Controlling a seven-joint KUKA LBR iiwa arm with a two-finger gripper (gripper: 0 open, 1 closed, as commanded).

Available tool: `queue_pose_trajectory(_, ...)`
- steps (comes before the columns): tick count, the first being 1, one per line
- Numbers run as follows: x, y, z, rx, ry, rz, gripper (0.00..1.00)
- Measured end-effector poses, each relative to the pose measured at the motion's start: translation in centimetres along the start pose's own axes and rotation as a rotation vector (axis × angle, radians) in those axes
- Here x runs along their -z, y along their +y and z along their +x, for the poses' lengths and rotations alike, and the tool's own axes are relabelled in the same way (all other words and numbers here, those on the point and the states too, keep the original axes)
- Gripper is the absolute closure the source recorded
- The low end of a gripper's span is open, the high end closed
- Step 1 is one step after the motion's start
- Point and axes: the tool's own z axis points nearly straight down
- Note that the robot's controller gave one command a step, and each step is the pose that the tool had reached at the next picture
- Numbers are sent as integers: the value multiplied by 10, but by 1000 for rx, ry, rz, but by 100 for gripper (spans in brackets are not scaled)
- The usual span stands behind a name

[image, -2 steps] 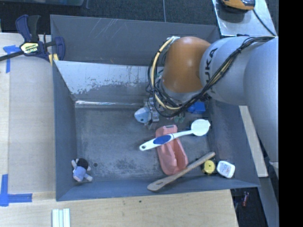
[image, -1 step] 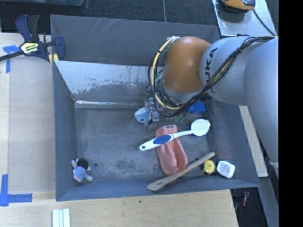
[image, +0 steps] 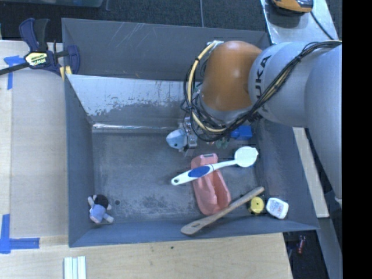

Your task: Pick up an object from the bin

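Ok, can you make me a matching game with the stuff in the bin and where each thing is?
Things:
1 wooden spoon
2 small toy figure
3 white and blue brush
4 light blue thing

Places:
A in the lower left corner
B lying across the pink thing
C right beside the tool
D lowest in the view, right of the middle

Pairs: 1-D, 2-A, 3-B, 4-C
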Motion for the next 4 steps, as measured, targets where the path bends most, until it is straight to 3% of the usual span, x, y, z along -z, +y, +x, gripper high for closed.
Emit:
queue_pose_trajectory(2, 58, 0, -1, -1, -3, 0, 100)
queue_pose_trajectory(4, 83, 0, -2, -2, -5, 0, 100)
